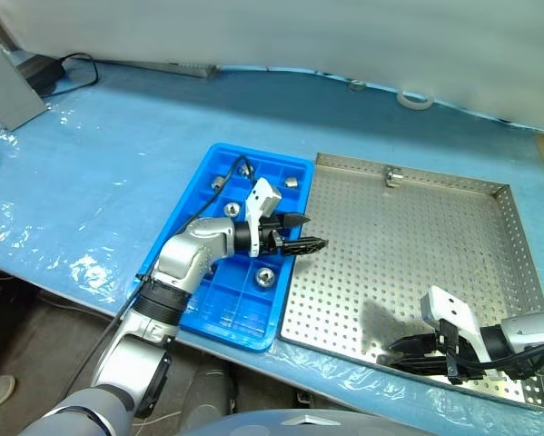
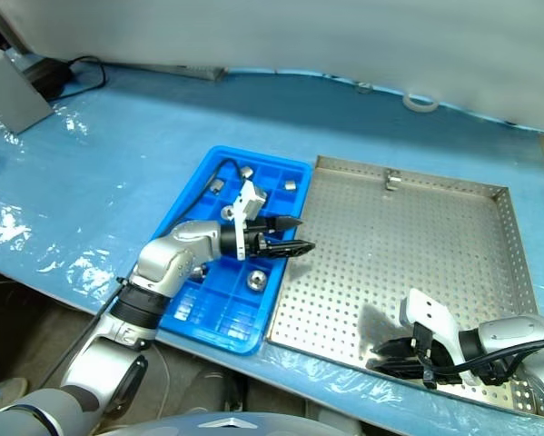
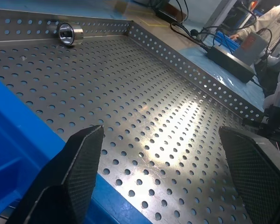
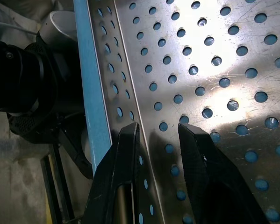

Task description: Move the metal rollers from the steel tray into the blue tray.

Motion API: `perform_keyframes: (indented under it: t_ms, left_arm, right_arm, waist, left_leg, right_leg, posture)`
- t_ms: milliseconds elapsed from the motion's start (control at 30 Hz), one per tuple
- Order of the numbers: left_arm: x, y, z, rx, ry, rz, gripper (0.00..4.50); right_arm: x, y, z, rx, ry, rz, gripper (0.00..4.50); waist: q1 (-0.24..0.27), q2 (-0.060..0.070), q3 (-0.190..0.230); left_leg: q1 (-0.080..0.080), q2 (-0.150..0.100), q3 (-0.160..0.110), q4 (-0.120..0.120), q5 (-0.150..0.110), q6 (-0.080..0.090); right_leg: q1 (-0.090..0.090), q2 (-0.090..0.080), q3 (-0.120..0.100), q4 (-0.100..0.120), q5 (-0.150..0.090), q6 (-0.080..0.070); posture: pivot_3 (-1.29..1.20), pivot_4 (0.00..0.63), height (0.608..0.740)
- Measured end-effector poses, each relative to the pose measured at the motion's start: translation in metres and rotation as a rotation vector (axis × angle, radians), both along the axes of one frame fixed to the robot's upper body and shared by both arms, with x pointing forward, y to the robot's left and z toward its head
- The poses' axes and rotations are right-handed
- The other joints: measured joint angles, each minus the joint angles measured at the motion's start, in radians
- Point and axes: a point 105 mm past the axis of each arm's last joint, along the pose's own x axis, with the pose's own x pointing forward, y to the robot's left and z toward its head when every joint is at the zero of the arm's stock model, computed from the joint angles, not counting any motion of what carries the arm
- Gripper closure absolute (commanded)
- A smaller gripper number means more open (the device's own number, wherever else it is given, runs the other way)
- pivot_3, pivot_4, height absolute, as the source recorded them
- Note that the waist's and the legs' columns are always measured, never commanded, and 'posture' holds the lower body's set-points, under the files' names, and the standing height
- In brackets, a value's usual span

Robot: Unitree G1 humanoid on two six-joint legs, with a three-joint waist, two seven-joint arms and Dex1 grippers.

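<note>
The steel tray [image 1: 417,245] lies on the right, with one metal roller [image 1: 392,175] against its far rim; the left wrist view shows that roller [image 3: 67,33] too. To its left, touching it, lies the blue tray [image 1: 219,309] with several rollers in its compartments, one of them [image 1: 264,275] near the front. My left gripper [image 1: 310,233] hovers open and empty over the seam between the two trays, pointing toward the steel one. At the steel tray's near rim, my right gripper [image 1: 391,350] is partly open with nothing between its fingers [image 4: 130,140].
A pale blue sheet [image 1: 117,163] covers the table. At the far left stand a grey box [image 1: 4,86] and a black device [image 1: 43,69] with a cable. A white ring [image 1: 415,98] lies at the back. The table's front edge runs just below both trays.
</note>
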Motion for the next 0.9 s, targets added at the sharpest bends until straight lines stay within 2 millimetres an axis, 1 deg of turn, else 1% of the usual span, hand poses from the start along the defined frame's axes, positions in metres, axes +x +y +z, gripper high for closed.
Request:
perform_keyframes:
  t_ms: [167,267,367,600,700,733,767,800,833,867,900]
  left_arm:
    - [0.0,0.0,0.0,0.0,0.0,0.001,0.33]
    - [0.0,0.0,0.0,0.0,0.001,0.003,0.33]
    - [0.001,0.0,-0.001,-0.002,-0.002,0.006,0.33]
    - [0.003,-0.001,-0.003,-0.008,0.003,0.011,0.33]
    - [0.004,-0.001,-0.003,-0.005,0.002,0.012,0.33]
    - [0.004,-0.001,-0.003,-0.004,0.001,0.015,0.33]
    - [0.006,0.0,-0.003,-0.002,-0.001,0.021,0.33]
    - [0.006,0.0,-0.003,-0.003,-0.002,0.021,0.33]
    - [0.007,0.001,-0.003,-0.005,-0.005,0.026,0.33]
    - [0.009,0.002,-0.002,-0.007,-0.008,0.033,0.33]
    - [0.01,0.0,-0.001,-0.009,-0.009,0.03,0.33]
  right_arm:
    - [-0.003,-0.001,0.001,-0.013,0.005,0.007,3.17]
    - [-0.007,-0.004,0.004,-0.035,0.006,0.013,3.17]
    - [-0.01,-0.006,0.007,-0.053,-0.001,0.019,3.17]
    - [-0.014,-0.009,0.009,-0.06,-0.015,0.022,3.17]
    - [-0.012,-0.009,0.009,-0.066,-0.039,0.035,3.17]
    - [-0.008,-0.008,0.007,-0.061,-0.051,0.036,3.17]
    - [0.001,-0.005,0.002,-0.034,-0.07,0.023,3.17]
    - [0.009,-0.001,-0.004,-0.003,-0.079,-0.001,3.17]
    - [0.023,0.002,-0.009,0.035,-0.094,-0.031,3.17]
    - [0.045,0.005,-0.006,0.068,-0.153,-0.067,3.17]
    - [0.074,0.003,0.002,0.079,-0.234,-0.118,3.17]
  waist:
    - [0.008,0.0,0.0]
    - [0.019,0.002,-0.001]
    - [0.022,0.002,-0.001]
    - [0.034,0.002,-0.001]
    - [0.035,0.001,-0.001]
    - [0.029,-0.001,-0.002]
    - [0.016,-0.005,-0.003]
    - [0.007,-0.006,-0.004]
    - [-0.009,-0.006,-0.004]
    - [-0.027,-0.006,-0.004]
    - [-0.048,-0.003,-0.004]
  left_leg:
    - [-0.001,0.0,0.0,0.0,0.0,0.0]
    - [-0.002,0.0,0.0,0.001,0.002,-0.003]
    - [-0.006,0.0,-0.001,0.004,0.002,-0.004]
    - [-0.008,0.001,-0.001,0.005,0.002,-0.003]
    - [-0.008,0.001,-0.001,0.005,0.002,-0.003]
    - [-0.007,0.001,-0.001,0.006,0.002,-0.003]
    - [-0.006,0.001,-0.001,0.006,0.002,-0.003]
    - [-0.006,0.001,-0.001,0.009,0.002,-0.003]
    - [-0.005,0.001,0.0,0.01,0.002,-0.003]
    - [-0.005,0.001,0.002,0.012,0.002,-0.004]
    - [-0.008,0.0,0.005,0.015,0.002,-0.004]
  right_leg:
    - [0.0,0.0,0.0,0.0,0.0,0.0]
    - [-0.003,0.0,0.0,0.0,-0.001,0.001]
    - [-0.006,0.0,0.0,0.002,-0.001,0.001]
    - [-0.006,0.0,0.0,0.002,-0.001,0.002]
    - [-0.005,0.0,0.0,0.002,-0.001,0.002]
    - [-0.004,0.0,0.0,0.002,-0.001,0.002]
    - [-0.003,0.0,0.0,0.003,-0.001,0.002]
    - [-0.002,0.0,0.0,0.003,0.0,0.003]
    - [0.0,-0.001,0.0,0.001,0.0,0.002]
    - [0.001,-0.002,0.001,0.0,0.0,0.001]
    - [0.002,-0.004,0.002,0.0,0.003,0.001]
  posture:
    - [-0.43,0.15,0.74]
    - [-0.43,0.15,0.74]
    - [-0.43,0.15,0.74]
    - [-0.43,0.15,0.74]
    - [-0.44,0.15,0.74]
    - [-0.44,0.15,0.74]
    - [-0.44,0.15,0.74]
    - [-0.44,0.15,0.74]
    - [-0.44,0.15,0.74]
    - [-0.44,0.15,0.74]
    - [-0.44,0.15,0.74]
